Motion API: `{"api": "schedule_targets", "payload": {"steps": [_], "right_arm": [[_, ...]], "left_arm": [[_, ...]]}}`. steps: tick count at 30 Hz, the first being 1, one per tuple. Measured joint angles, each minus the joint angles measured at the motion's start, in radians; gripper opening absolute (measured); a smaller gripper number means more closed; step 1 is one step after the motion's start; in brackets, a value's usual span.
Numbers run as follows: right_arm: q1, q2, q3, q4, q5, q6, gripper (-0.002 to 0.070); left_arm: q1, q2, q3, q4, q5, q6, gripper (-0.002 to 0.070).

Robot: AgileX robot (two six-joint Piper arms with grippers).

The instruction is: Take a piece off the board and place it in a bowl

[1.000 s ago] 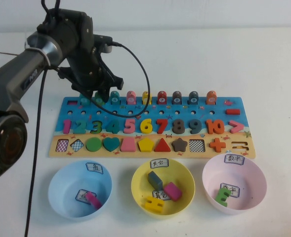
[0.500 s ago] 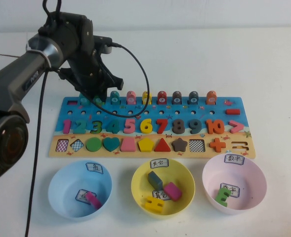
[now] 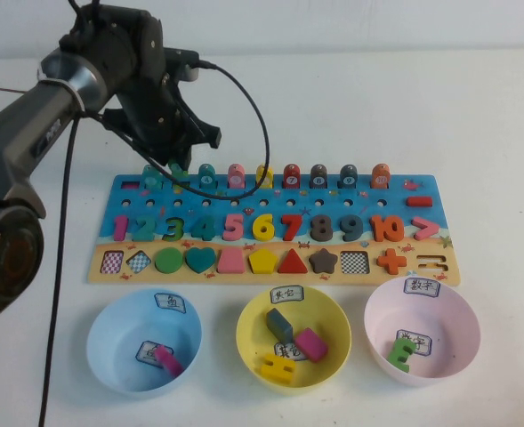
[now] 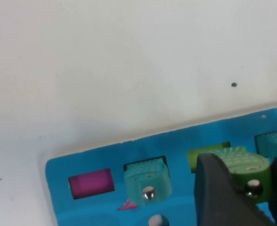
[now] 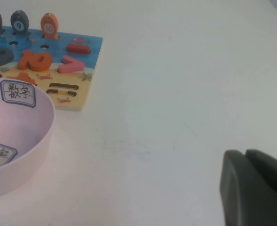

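Note:
My left gripper (image 3: pixel 176 164) is over the far left end of the board (image 3: pixel 284 242), shut on the small green piece (image 3: pixel 179 170). In the left wrist view the dark fingers clamp the green piece (image 4: pixel 244 169) on both sides, a little above its empty green slot (image 4: pixel 201 155), with the left gripper (image 4: pixel 249 182) closed round it. The teal token (image 4: pixel 146 176) sits in its slot beside it. The light blue bowl (image 3: pixel 101 331) stands in front of the board at the left and holds a pink piece (image 3: pixel 166 358). My right gripper (image 5: pixel 245 153) is shut and empty over bare table.
A yellow bowl (image 3: pixel 248 334) with several pieces and a pink bowl (image 3: pixel 377 311) with a green piece stand in a row right of the blue bowl. A row of fish tokens (image 3: pixel 291 175) lines the board's far edge. The left arm's cable (image 3: pixel 263 133) loops over the board.
My left gripper has risen a little and drawn back from the board's far edge with the green piece in it. The bowls and the rest of the board are unchanged.

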Motion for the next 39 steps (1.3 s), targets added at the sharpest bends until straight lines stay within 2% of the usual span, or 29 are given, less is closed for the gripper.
{"api": "schedule_targets", "payload": {"steps": [10, 17, 23, 27, 32, 39], "right_arm": [[0.0, 0.0, 0.0, 0.0, 0.0, 0.0, -0.0017], [0.0, 0.0, 0.0, 0.0, 0.0, 0.0, -0.0017], [0.0, 0.0, 0.0, 0.0, 0.0, 0.0, -0.0017], [0.0, 0.0, 0.0, 0.0, 0.0, 0.0, -0.0017], [0.0, 0.0, 0.0, 0.0, 0.0, 0.0, -0.0017], [0.0, 0.0, 0.0, 0.0, 0.0, 0.0, -0.0017]], "left_arm": [[-0.012, -0.037, -0.089, -0.03, 0.1, 0.023, 0.019], [-0.067, -0.2, 0.037, -0.051, 0.104, 0.097, 0.0189], [-0.095, -0.447, 0.401, -0.058, 0.102, 0.12, 0.0189], [-0.113, -0.639, 0.718, -0.06, 0.086, 0.12, 0.0189], [-0.138, -0.84, 1.047, -0.119, -0.068, 0.12, 0.0189], [-0.138, -0.882, 1.291, -0.138, -0.262, 0.12, 0.0189]]}}
